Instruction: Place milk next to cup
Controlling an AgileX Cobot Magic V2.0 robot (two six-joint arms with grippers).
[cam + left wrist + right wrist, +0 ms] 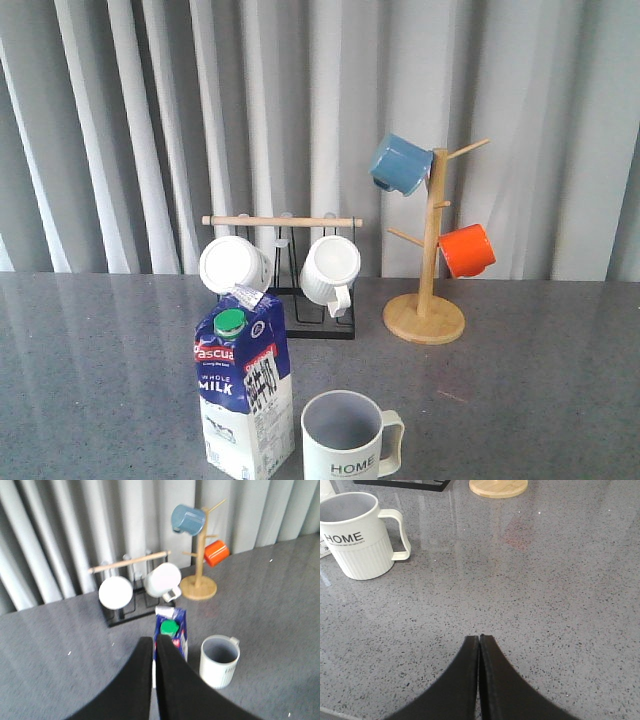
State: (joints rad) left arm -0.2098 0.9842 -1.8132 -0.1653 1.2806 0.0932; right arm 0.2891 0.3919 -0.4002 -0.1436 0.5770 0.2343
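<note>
The milk (pixel 243 390), a blue-and-white carton with a green cap, stands upright near the table's front edge. The cup (pixel 345 440), a white ribbed mug lettered "HOME", stands just to its right with a small gap between them. In the left wrist view my left gripper (pixel 154 639) is shut and empty, raised high on the near side of the milk (pixel 177 632), with the cup (pixel 218 661) to one side. In the right wrist view my right gripper (pixel 479 637) is shut and empty over bare table, well away from the cup (pixel 357 535). Neither gripper shows in the front view.
A black rack with a wooden bar (pixel 282 221) holds two plain white mugs (pixel 235 265) (pixel 330 268) behind the milk. A wooden mug tree (pixel 430 240) at the back right carries a blue mug (pixel 400 163) and an orange mug (pixel 467 250). A grey curtain hangs behind.
</note>
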